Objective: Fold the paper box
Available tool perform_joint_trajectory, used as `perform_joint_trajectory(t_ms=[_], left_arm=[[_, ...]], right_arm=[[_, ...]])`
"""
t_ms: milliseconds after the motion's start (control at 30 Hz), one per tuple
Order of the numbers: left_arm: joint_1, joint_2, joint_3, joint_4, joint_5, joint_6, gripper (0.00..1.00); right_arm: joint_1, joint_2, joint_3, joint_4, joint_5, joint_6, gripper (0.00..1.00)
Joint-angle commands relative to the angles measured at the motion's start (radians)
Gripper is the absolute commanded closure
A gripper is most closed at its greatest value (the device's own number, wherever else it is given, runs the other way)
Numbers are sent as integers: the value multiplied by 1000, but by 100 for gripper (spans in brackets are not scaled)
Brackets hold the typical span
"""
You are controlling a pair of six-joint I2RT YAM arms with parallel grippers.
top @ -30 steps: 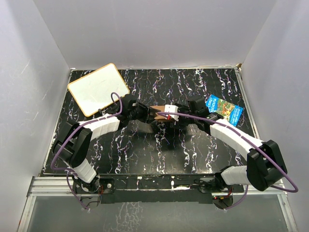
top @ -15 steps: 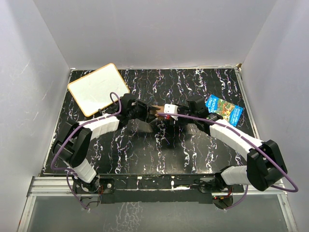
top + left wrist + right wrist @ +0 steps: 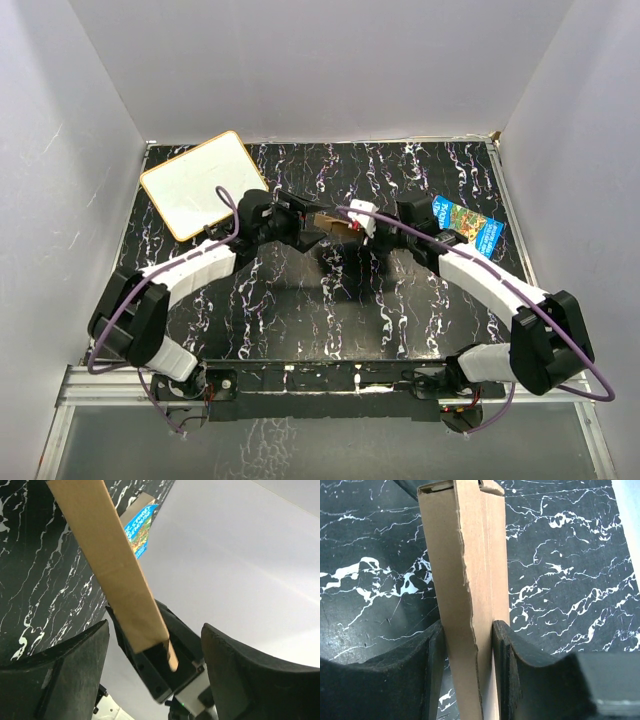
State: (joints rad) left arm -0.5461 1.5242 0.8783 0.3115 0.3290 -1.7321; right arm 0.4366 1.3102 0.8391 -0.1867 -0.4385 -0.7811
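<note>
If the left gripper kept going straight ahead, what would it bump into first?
The paper box: its brown strip runs between the open fingers of the left gripper. Just behind it, probably, comes the right gripper, which pinches the box.

Matt brown cardboard paper box (image 3: 470,580), ragged-edged; smooth black white-veined marble-look table (image 3: 560,555).

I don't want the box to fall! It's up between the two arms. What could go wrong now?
1. Only the right gripper pinches the box. The left gripper is open around it without touching. The box could slip or twist and drop to the table.
2. One box edge looks ragged near the grip, so a hard pull might tear it.
</note>
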Motion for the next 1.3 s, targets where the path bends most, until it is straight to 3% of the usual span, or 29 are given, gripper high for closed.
perform_joint_trajectory(t_ms=[0, 267, 433, 567, 767, 967, 1100, 1267], left_arm=[[13, -112, -25, -8, -37, 46, 26], [47, -254, -113, 112, -37, 171, 22], [57, -331, -161, 156, -9, 397, 19], [61, -359, -175, 103, 31, 574, 17], [60, -330, -211, 33, 69, 678, 16], [58, -236, -228, 21, 115, 667, 16], [46, -140, -185, -73, 104, 704, 17], [24, -57, -160, -107, 81, 731, 17]], right_arm=[[-42, -6, 70, 37, -73, 131, 62], [-146, 66, 245, -16, -248, 399, 65], [-263, 173, 342, -40, -447, 647, 65], [-353, 290, 349, -18, -600, 855, 66], [-408, 396, 204, 260, -731, 1203, 65], [-417, 514, 96, 438, -737, 1406, 63], [-418, 573, 66, 463, -709, 1423, 58], [-418, 585, 162, 198, -611, 1153, 31]])
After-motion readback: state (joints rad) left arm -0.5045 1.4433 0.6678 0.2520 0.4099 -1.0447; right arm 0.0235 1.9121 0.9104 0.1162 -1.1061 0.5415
